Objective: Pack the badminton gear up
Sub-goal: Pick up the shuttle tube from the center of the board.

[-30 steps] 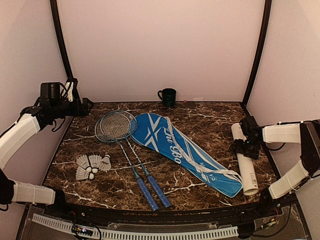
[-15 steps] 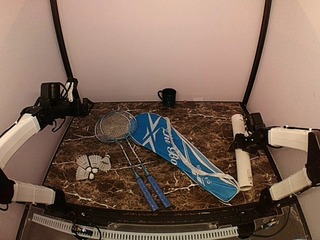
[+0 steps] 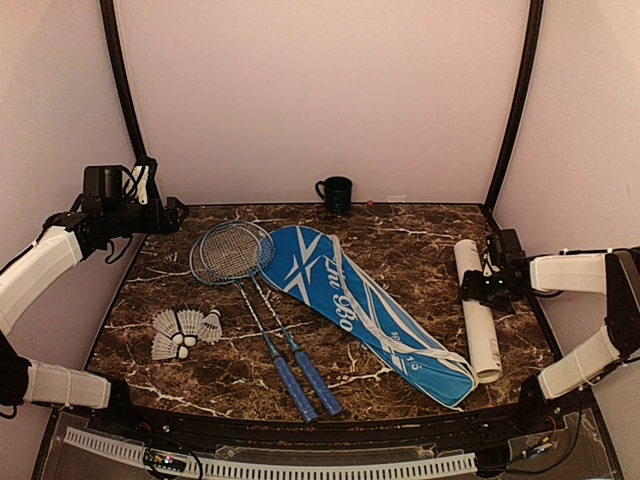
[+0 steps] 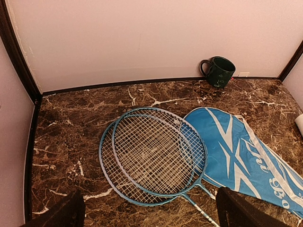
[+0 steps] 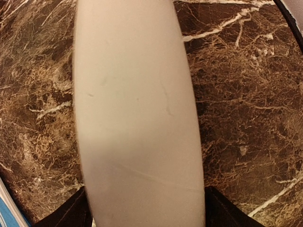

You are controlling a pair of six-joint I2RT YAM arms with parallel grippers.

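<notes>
Right claw (image 3: 476,290) pinches the white tube (image 3: 481,342) near its middle, looks light, stiff, probably slick, so squeeze gently; left claw (image 4: 150,215) spread wide

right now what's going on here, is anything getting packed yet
Nothing is packed yet. The right gripper straddles the white tube near the right edge of the table, with its fingers against both sides of the tube, though a firm grip is not certain. The left gripper hangs open and empty above the far left corner. The two rackets, the shuttlecocks and the blue cover lie loose on the table.
</notes>
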